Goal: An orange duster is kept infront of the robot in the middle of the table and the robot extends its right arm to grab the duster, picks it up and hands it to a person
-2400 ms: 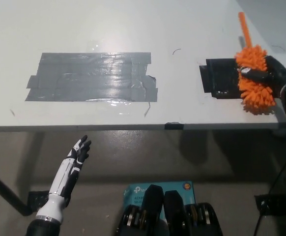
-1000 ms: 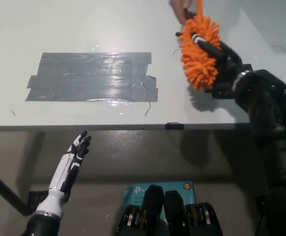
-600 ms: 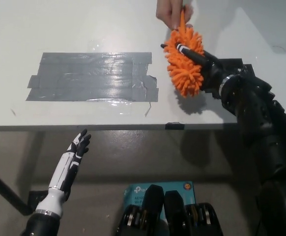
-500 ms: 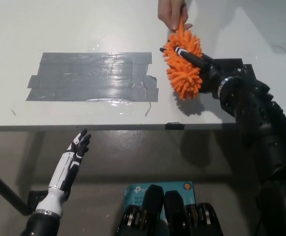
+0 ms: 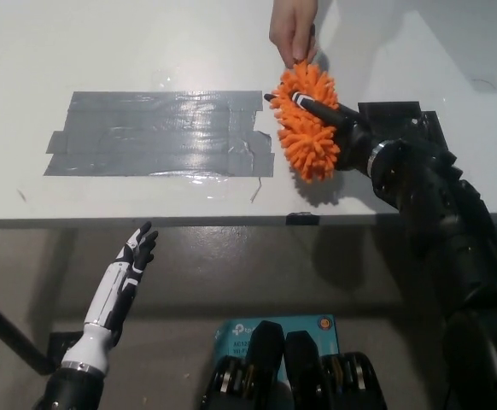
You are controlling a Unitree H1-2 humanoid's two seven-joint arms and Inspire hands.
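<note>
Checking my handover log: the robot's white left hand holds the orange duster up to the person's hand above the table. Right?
Not quite. The head view shows the black right hand holding the orange duster up to the person's hand. The white left hand rests open below the table edge.

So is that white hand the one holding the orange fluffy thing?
No, the white left hand hangs open below the table edge, while the black right hand grips the orange duster.

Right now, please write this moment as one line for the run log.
phase: handover | right hand: shut on orange duster, above table | person's hand: at duster's handle end | left hand: open, resting below table edge
</note>
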